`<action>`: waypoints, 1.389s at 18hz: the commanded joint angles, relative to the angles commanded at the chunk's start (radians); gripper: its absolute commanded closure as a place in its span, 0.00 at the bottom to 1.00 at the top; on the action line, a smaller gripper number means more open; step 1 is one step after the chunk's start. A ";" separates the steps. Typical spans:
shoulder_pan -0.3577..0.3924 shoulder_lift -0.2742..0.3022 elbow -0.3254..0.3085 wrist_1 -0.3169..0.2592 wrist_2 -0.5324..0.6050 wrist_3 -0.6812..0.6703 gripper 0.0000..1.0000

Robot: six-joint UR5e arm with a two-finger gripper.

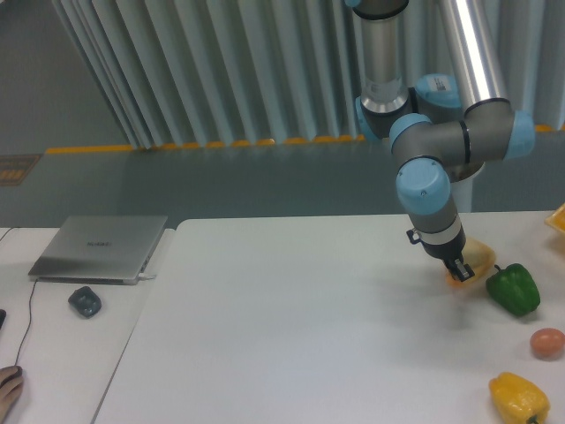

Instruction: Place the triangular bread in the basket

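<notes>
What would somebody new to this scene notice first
The grey and blue robot arm dominates the upper right, bending down so its gripper meets the pale triangular bread at the table's right side. Just right of it sits a green pepper, with a small orange-brown ball and a yellow pepper nearer the camera. A closed laptop lies far left.

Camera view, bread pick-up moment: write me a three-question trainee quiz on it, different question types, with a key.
1. True or false: the gripper is at the triangular bread.
2. Which lies nearest the bread? A) yellow pepper B) green pepper C) laptop
3. Fill in: the small round orange-brown ball lies between the green pepper and the ____ pepper.

Key: 1 true; 2 B; 3 yellow.
</notes>
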 joint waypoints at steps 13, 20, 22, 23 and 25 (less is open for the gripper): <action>0.181 0.092 0.209 -0.296 -0.045 0.132 1.00; 0.385 0.126 0.207 -0.313 -0.040 0.507 1.00; 0.428 0.124 0.207 -0.311 -0.040 0.590 1.00; 0.448 0.123 0.206 -0.308 -0.037 0.626 1.00; 0.506 0.120 0.207 -0.301 -0.042 0.721 1.00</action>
